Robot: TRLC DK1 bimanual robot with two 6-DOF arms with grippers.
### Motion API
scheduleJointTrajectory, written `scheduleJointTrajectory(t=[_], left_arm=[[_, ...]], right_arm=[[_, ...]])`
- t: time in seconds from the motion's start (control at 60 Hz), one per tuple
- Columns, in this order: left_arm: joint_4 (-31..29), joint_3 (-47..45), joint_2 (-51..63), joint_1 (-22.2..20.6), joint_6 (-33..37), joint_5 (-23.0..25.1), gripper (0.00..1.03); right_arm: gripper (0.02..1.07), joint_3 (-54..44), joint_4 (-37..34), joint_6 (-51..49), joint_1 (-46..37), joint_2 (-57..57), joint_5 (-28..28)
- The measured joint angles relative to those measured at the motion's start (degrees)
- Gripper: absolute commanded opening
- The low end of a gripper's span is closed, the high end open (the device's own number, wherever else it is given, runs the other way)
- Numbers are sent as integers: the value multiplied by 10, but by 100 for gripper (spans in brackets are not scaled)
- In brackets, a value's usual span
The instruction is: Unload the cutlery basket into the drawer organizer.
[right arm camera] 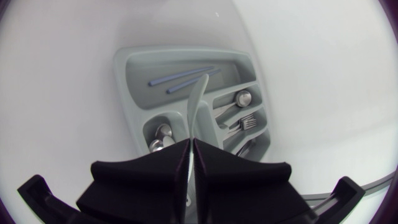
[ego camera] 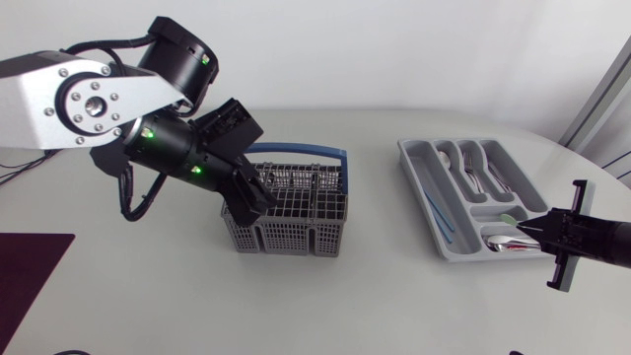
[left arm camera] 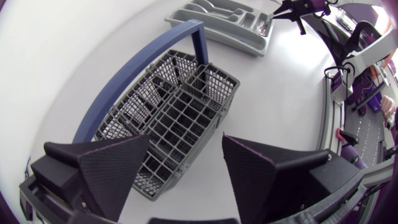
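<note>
Grey plastic drawer organizer (ego camera: 444, 142), at the right of the white worktop (ego camera: 375, 296), already well stocked: two blue sticks (right arm camera: 183, 76) in the long compartment, spoons (ego camera: 506, 243) in the small front one, forks (right arm camera: 247, 122) and other metal pieces in the slots beyond. My right hand (ego camera: 527, 229) is clamped on the near end of a pale utensil (right arm camera: 196, 99). Its far end hangs over the organizer, about above the divider between the spoon compartment and the long one (spoon or spatula, I cannot tell). This piece is carried but not yet set down.

Cutlery basket (ego camera: 291, 232), grey mesh with a blue handle (ego camera: 296, 150), stands mid-worktop, well apart from the organizer. My left hand (left arm camera: 186, 165) hovers over the basket's left end, fingers spread wide with nothing between them. As far as the left wrist view shows the mesh cells, no cutlery stands in them; the cells under the hand are hidden.

Judgement: unloading is near its end. What remains is to release the pale utensil into a compartment and check the hidden cells
</note>
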Motion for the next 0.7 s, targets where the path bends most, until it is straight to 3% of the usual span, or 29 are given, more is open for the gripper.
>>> scheduleJointTrajectory(t=[0.517,0.617,0.7], left_arm=[[24,-15,-4,19,-2,-11,100],[24,-15,-4,19,-2,-17,100],[27,-18,-4,20,-2,-18,100]], right_arm=[[9,-42,221,-28,-10,139,82],[23,-54,269,-29,-4,154,101],[42,-66,285,-32,3,161,108]])
